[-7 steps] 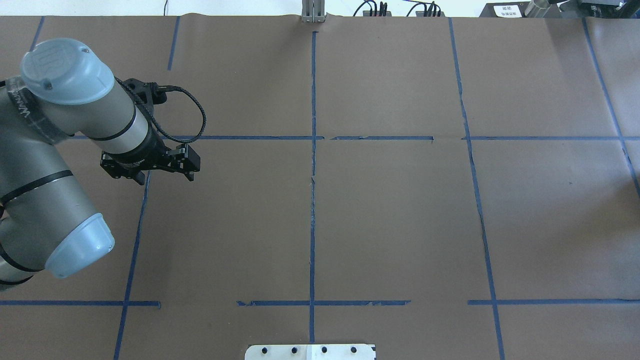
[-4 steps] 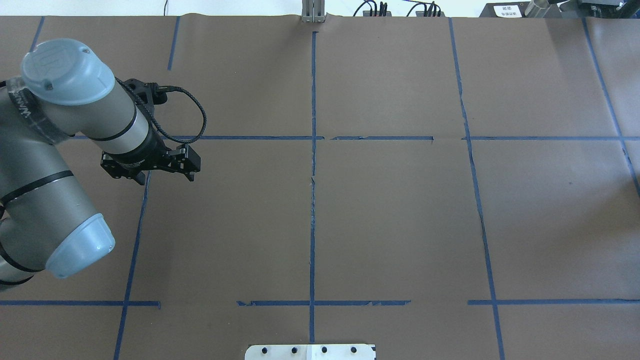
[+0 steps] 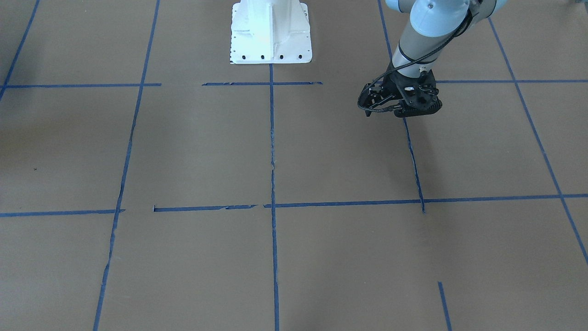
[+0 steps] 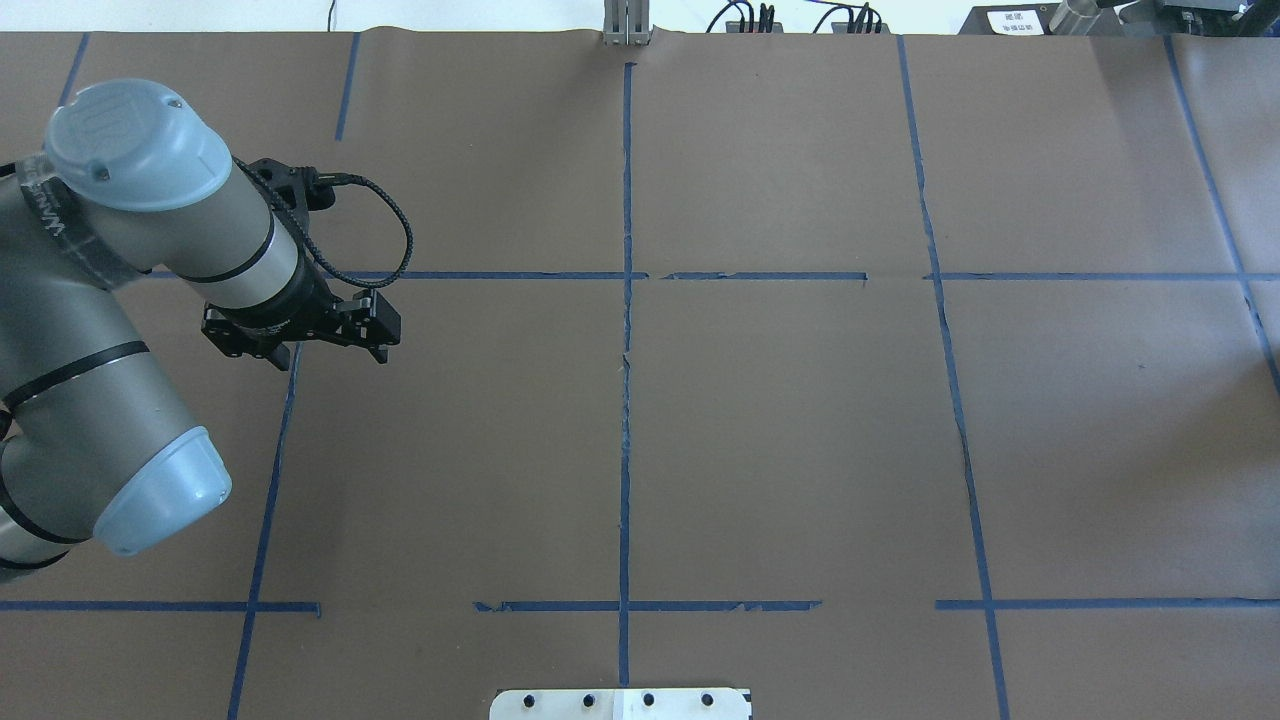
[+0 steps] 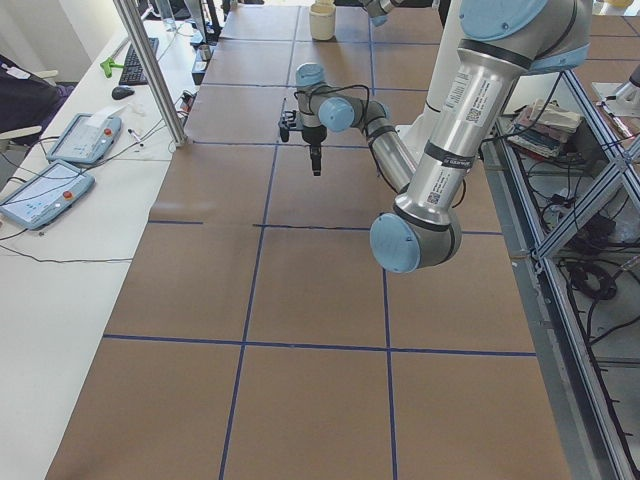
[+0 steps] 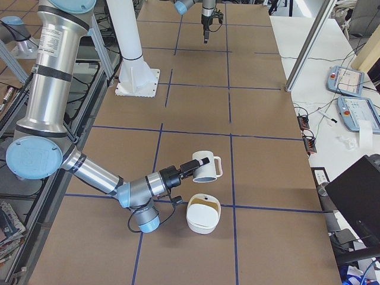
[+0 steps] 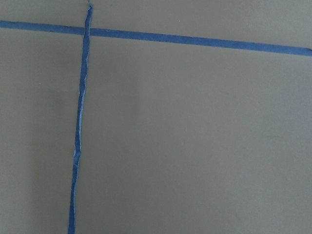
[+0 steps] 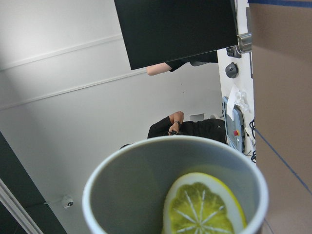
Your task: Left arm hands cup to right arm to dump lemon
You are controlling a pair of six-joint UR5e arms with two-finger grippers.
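The white cup (image 6: 206, 170) is tipped on its side above the table at the tip of my right gripper (image 6: 199, 164), next to a white bowl (image 6: 191, 221). That gripper is closed on the cup. In the right wrist view the cup (image 8: 122, 195) fills the bottom of the frame, with the lemon (image 8: 202, 204), a yellow slice, inside its grey wall. My left gripper (image 4: 328, 358) hangs empty over a blue tape line with its fingers pointing down and apart. It also shows in the front view (image 3: 386, 115). The right arm is outside the overhead view.
The white robot base (image 3: 271, 32) stands at the middle of the table's robot-side edge. Blue tape lines (image 7: 80, 126) divide the brown table cover into squares. Teach pendants (image 6: 347, 80) and a dark monitor (image 6: 356, 196) lie beyond the table's far side.
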